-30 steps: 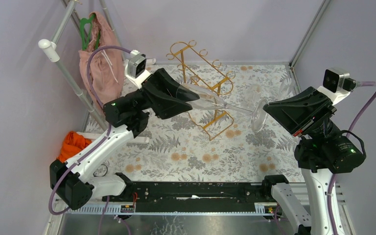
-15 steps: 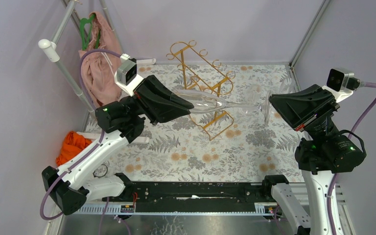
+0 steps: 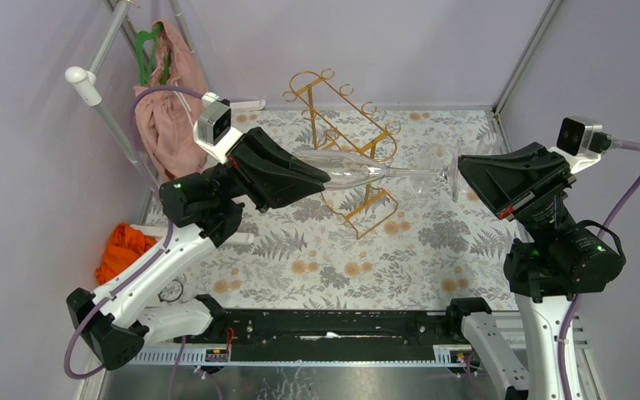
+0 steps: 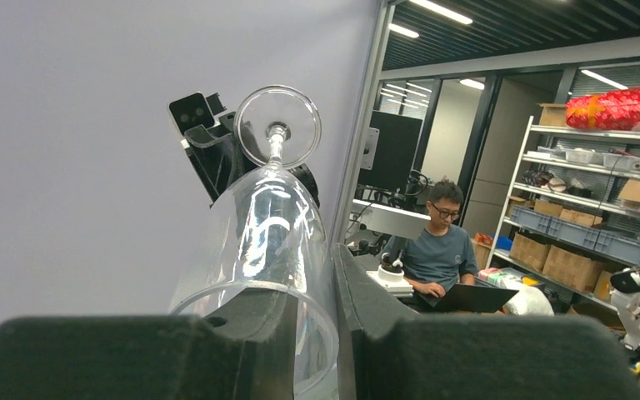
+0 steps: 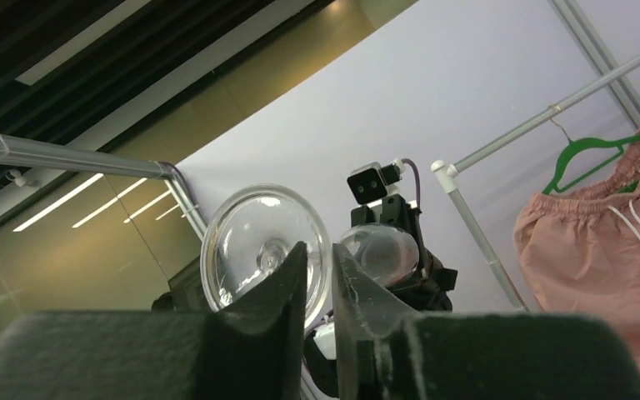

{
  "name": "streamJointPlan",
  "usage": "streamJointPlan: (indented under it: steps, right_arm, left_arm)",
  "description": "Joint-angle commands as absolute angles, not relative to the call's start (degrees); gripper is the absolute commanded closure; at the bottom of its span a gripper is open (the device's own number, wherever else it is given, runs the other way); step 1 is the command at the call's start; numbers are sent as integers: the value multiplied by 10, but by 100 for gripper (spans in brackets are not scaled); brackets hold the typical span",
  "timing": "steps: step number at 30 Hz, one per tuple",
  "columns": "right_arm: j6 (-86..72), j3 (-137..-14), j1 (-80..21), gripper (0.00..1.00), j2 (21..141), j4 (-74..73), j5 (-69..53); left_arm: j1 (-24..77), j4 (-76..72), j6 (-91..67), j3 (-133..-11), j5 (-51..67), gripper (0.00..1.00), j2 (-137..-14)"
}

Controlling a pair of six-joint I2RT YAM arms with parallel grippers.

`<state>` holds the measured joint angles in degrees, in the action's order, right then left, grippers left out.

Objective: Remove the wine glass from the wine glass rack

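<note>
A clear wine glass [image 3: 358, 171] lies level in the air between my two arms, in front of the gold wire wine glass rack [image 3: 339, 125] and free of it. My left gripper [image 3: 323, 176] is shut on the bowl's wall. In the left wrist view one finger [image 4: 258, 321] is inside the wine glass [image 4: 268, 212] and the other is outside, with my left gripper [image 4: 317, 287] pinching the rim. My right gripper [image 3: 463, 177] pinches the edge of the foot [image 3: 452, 179]. In the right wrist view the foot [image 5: 246, 242] sits in the narrow gap of my right gripper [image 5: 318, 254].
A pink garment [image 3: 167, 112] hangs on a green hanger [image 3: 145, 52] from the clothes stand [image 3: 112, 125] at the back left. An orange cloth [image 3: 123, 247] lies at the left edge. The floral cloth [image 3: 317, 258] covers the table, and pale lavender walls close in behind and to the right.
My left gripper has closed on the bowl and hardly moved. The glass has swung from a slant to straight across, its foot end now a little further back with the right gripper.
</note>
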<state>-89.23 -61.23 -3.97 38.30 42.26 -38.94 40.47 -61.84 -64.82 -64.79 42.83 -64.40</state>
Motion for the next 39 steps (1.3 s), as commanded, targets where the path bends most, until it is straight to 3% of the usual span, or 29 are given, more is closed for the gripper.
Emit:
streamJointPlan:
  steps: [1, 6, 25, 39]
  right_arm:
    - [-860, -615, -43, 72, 378, 386, -487]
    - [-850, -615, -43, 56, 376, 368, -482]
    - [-835, -605, -43, 31, 376, 331, -458]
    - [-739, -621, -43, 29, 360, 204, -423]
  left_arm:
    - [416, -583, -619, -642, 389, 100, -645]
    - [416, -570, -613, -640, 380, 100, -632]
    - [416, -508, -569, -628, 331, 100, -558]
    - [415, -107, -397, -716, 114, 100, -470]
